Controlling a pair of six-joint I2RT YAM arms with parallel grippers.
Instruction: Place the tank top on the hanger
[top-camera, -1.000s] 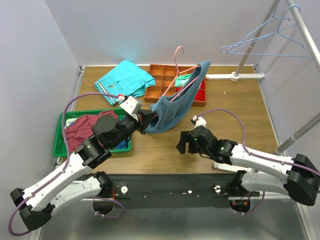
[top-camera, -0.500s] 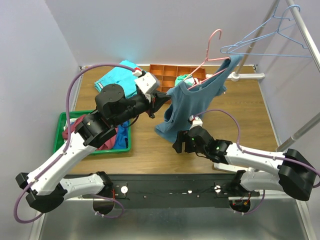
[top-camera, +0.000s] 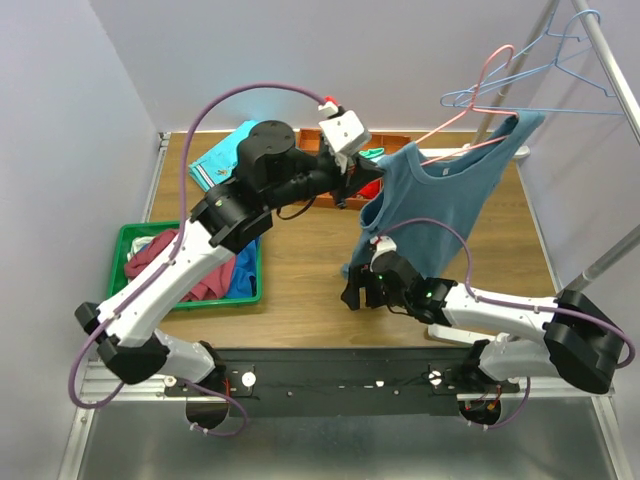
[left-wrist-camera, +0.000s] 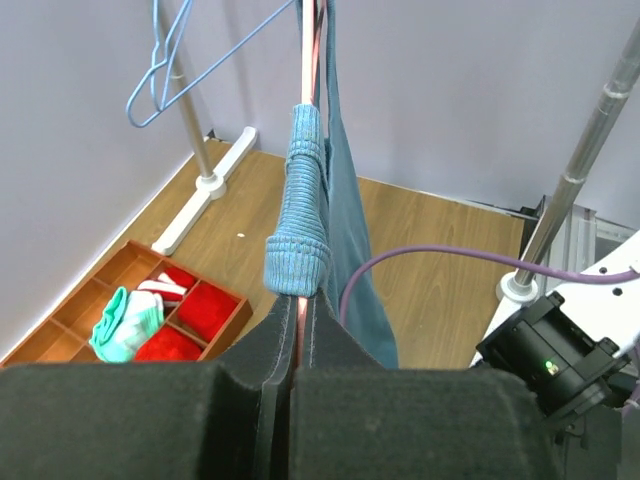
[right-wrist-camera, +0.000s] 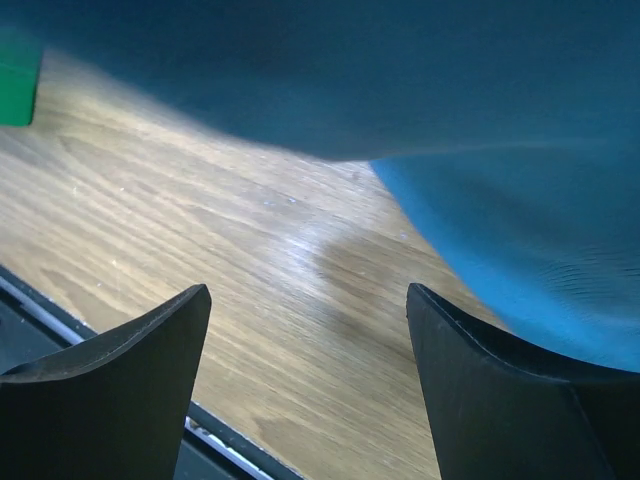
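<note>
The steel-blue tank top (top-camera: 440, 200) hangs by both straps on the pink hanger (top-camera: 455, 127), held up in the air near the clothes rail. My left gripper (top-camera: 366, 184) is shut on the hanger's left corner. In the left wrist view the pink wire (left-wrist-camera: 299, 312) runs out between the closed pads, with a ribbed strap (left-wrist-camera: 302, 190) draped over it. My right gripper (top-camera: 352, 295) is low over the table, just below the top's hem. It is open, with nothing between its fingers (right-wrist-camera: 310, 300). The blue cloth (right-wrist-camera: 520, 240) fills the upper part of the right wrist view.
A light blue hanger (top-camera: 530, 85) hangs on the slanted rail (top-camera: 612, 70) at the back right; the rack's foot (left-wrist-camera: 205, 185) and a pole (left-wrist-camera: 570, 190) stand nearby. An orange divider tray (left-wrist-camera: 140, 320), a turquoise shirt (top-camera: 225, 155) and a green bin (top-camera: 125, 290) with a maroon shirt (top-camera: 160, 260) lie to the left.
My left arm has lifted the hanger and tank top up and to the right, toward the rail. The right gripper stayed open and shifted slightly left under the hem.
</note>
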